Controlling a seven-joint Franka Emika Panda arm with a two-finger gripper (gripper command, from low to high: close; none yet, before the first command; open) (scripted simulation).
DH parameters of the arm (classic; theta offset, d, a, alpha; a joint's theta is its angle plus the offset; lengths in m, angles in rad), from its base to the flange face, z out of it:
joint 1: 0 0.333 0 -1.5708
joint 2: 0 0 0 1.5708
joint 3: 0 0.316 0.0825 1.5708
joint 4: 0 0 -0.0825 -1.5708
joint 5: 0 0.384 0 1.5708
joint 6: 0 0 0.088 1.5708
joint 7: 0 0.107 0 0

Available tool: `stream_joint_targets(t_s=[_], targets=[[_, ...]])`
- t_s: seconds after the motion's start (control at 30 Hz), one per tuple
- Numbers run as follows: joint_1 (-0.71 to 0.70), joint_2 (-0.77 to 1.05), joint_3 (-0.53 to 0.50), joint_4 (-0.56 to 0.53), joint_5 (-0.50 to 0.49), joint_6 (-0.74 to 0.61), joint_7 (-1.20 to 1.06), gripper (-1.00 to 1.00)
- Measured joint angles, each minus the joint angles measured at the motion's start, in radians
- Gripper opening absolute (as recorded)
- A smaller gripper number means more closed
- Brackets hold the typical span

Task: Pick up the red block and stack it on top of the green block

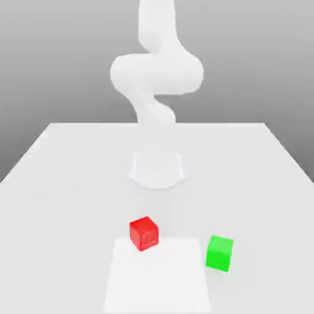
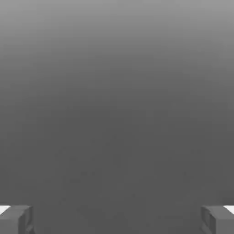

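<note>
The red block (image 1: 144,233) sits on the white table (image 1: 61,184) toward the front, turned slightly. To the exterior view's right of it, a small gap away, stands the green block (image 1: 219,252). The white arm (image 1: 156,76) rises from its base behind both blocks and bends upward out of the frame. In the hand view my gripper (image 2: 117,219) is open, its two grey fingertips (image 2: 18,219) far apart with nothing between them, facing a plain grey backdrop.
A paler square patch (image 1: 156,276) marks the table's front middle, under the red block's near corner. The arm's round base (image 1: 157,168) stands at mid-table. The table's edges run off to both sides.
</note>
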Motion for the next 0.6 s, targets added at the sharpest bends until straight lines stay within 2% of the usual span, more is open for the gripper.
stream_joint_targets(t_s=[0.33,0.6], targets=[[-0.103,0.285,0.056,-0.301,0.08,0.231,0.331,0.0],[-0.178,0.498,0.138,-0.534,0.088,0.411,0.632,0.0]])
